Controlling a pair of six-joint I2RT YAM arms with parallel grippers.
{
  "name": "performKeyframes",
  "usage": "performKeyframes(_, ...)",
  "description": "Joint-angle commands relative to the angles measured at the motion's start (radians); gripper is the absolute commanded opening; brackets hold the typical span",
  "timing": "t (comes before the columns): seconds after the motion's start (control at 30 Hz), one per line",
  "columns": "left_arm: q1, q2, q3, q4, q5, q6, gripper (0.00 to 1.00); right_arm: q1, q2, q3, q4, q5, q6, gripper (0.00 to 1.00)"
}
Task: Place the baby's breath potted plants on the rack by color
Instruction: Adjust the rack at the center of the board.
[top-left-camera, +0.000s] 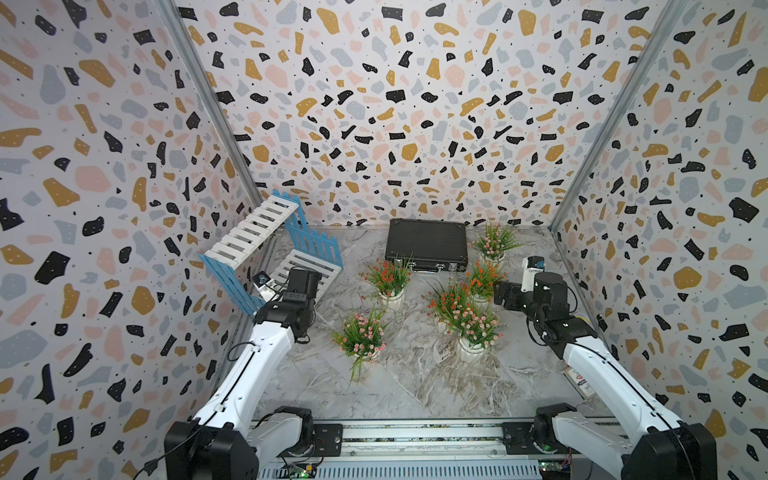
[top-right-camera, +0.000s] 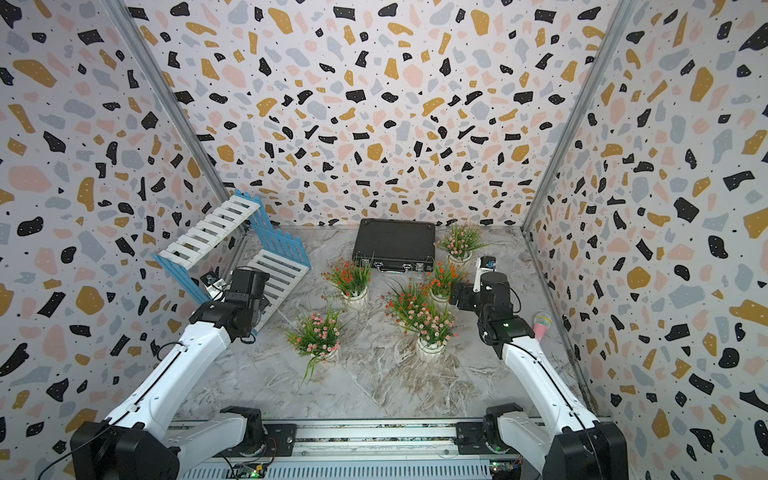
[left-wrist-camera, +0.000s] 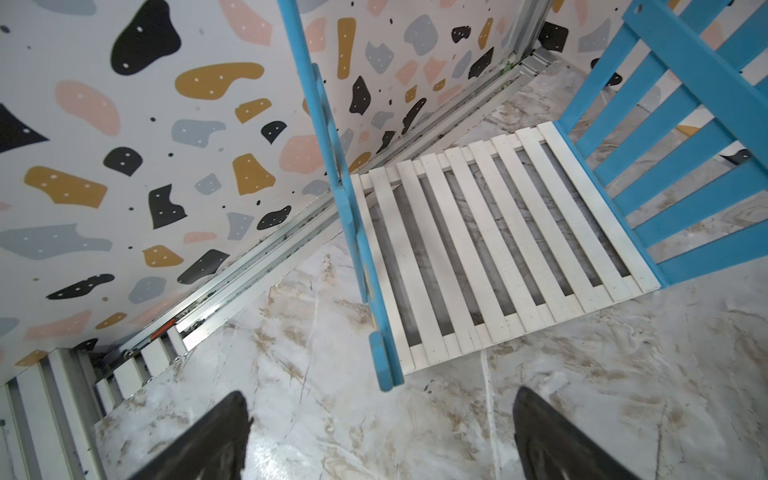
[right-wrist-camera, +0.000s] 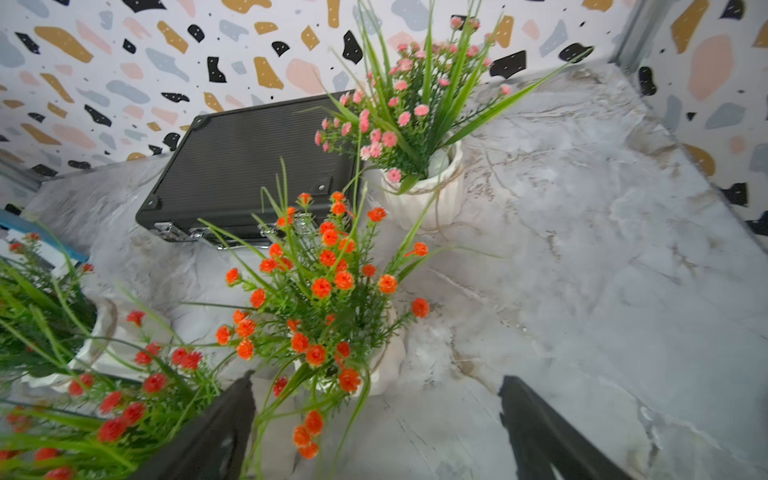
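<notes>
Ideally the wide-open, empty right gripper (right-wrist-camera: 376, 378) should grip the orange plant's pot (right-wrist-camera: 390, 357) low, under its leaves; left gripper (left-wrist-camera: 379, 390) gapes empty too.

No text is legible anywhere; the print on the small card (top-left-camera: 578, 383) is too small to read.

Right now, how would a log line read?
plants: six, off rack | left hand: open, at rack | right hand: open, at orange plant
</notes>
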Motion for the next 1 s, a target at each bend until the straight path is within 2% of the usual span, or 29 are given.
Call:
performKeyframes(0.0, 0.007, 0.013, 0.036, -0.031, -0.061, -0.121, 0.97, 0.017, 0.019, 0.031, 0.001, -0.064, 0.0, 0.92)
performKeyframes(0.1, 0.03, 0.041, 0.036, -0.023, -0.041, -0.143, 0.95, 0.033, 0.039, 0.036, 0.006, -0.079, -0.005, 0.9)
performKeyframes(0.27, 0.064, 0.071, 0.028, 0.028, -0.026, -0.129, 0.85, 0.044, 0.052, 0.049, 0.001, -0.095, -0.014, 0.84)
performKeyframes(0.37, 0.079, 0.09, 0.021, 0.046, -0.021, -0.126, 0.82, 0.047, 0.069, 0.064, -0.015, -0.109, -0.015, 0.74)
performKeyframes(0.53, 0.09, 0.115, -0.002, 0.099, -0.039, -0.103, 0.7, 0.051, 0.079, 0.075, -0.026, -0.123, -0.012, 0.7)
performKeyframes(0.57, 0.091, 0.119, -0.005, 0.115, -0.04, -0.089, 0.66, 0.051, 0.078, 0.072, -0.026, -0.123, -0.012, 0.71)
performKeyframes(0.7, 0.091, 0.124, -0.016, 0.177, -0.035, -0.028, 0.31, 0.053, 0.073, 0.076, -0.037, -0.109, -0.022, 0.72)
performKeyframes(0.8, 0.091, 0.122, -0.026, 0.201, -0.031, -0.014, 0.14, 0.053, 0.074, 0.087, -0.052, -0.098, -0.029, 0.73)
performKeyframes(0.9, 0.091, 0.118, -0.031, 0.213, -0.023, 0.027, 0.05, 0.053, 0.077, 0.093, -0.054, -0.098, -0.028, 0.73)
performKeyframes(0.97, 0.091, 0.115, -0.031, 0.216, -0.019, 0.041, 0.03, 0.053, 0.08, 0.094, -0.052, -0.096, -0.026, 0.73)
